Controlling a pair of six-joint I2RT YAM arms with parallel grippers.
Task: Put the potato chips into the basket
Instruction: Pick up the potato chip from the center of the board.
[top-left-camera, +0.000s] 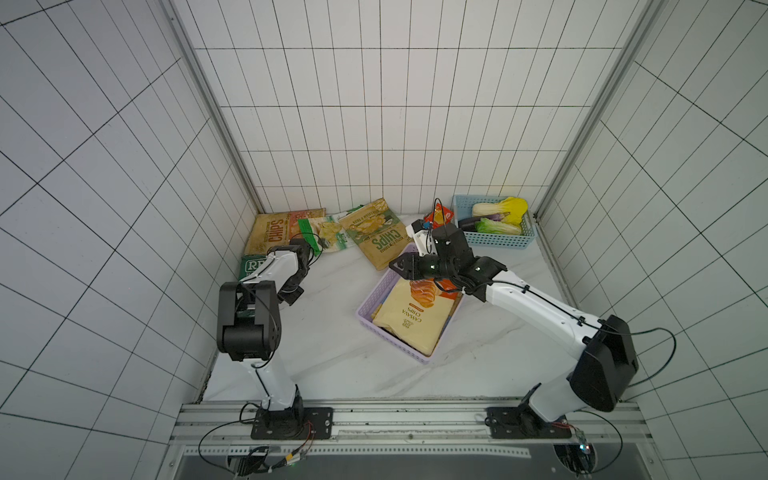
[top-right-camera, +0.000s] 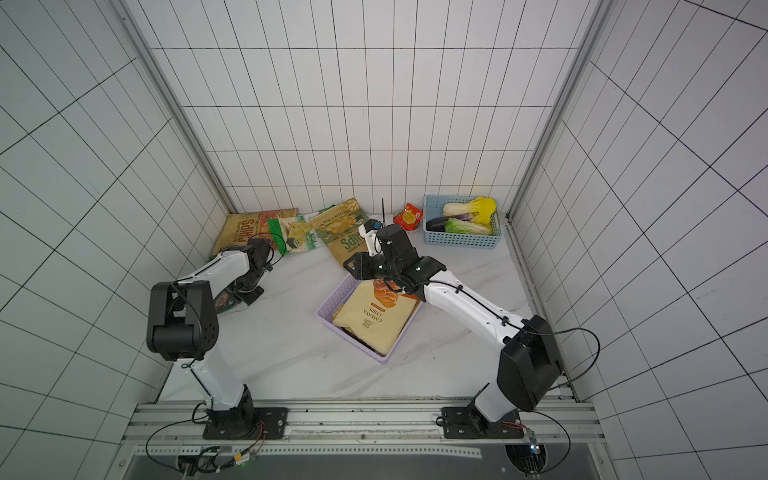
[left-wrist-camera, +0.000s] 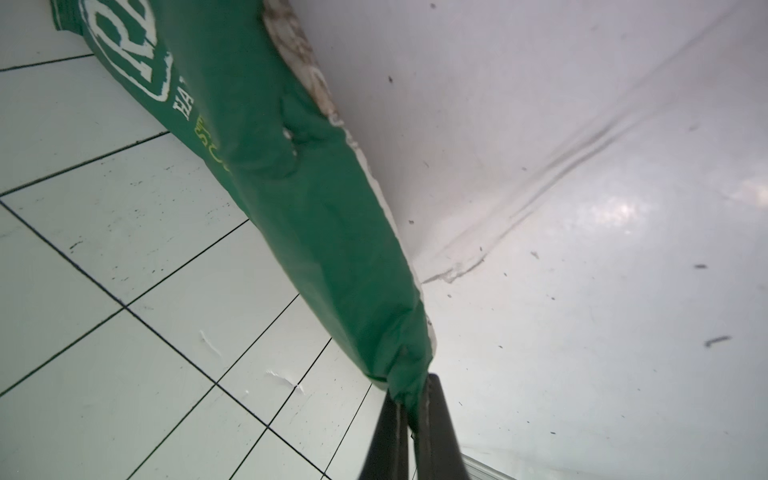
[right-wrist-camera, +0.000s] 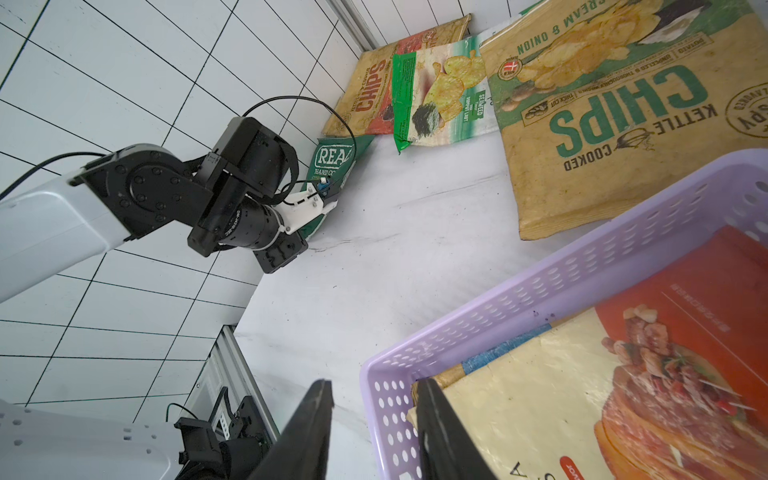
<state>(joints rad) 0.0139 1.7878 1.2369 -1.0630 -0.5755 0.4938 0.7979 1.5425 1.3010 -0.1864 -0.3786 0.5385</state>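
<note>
My left gripper (left-wrist-camera: 409, 399) is shut on a corner of the dark green REAL chips bag (left-wrist-camera: 291, 187), which lies by the left wall (top-left-camera: 249, 266). My right gripper (right-wrist-camera: 374, 395) is open and empty. It hovers over the far corner of the lilac basket (top-left-camera: 374, 299), one finger on each side of the wall (right-wrist-camera: 540, 282). A cream cassava chips bag (top-left-camera: 411, 320) lies on top inside the basket, over a tan and blue bag (right-wrist-camera: 706, 282). On the table at the back lie a tan CHIPS bag (top-left-camera: 270, 232), a green-white bag (top-left-camera: 326, 232) and a kettle CHIPS bag (top-left-camera: 374, 237).
A light blue basket (top-left-camera: 494, 241) of vegetables stands at the back right, with a small red-orange packet (top-left-camera: 436, 216) beside it. Tiled walls close in the left, back and right. A metal rail (top-left-camera: 374, 419) with both arm bases runs along the front.
</note>
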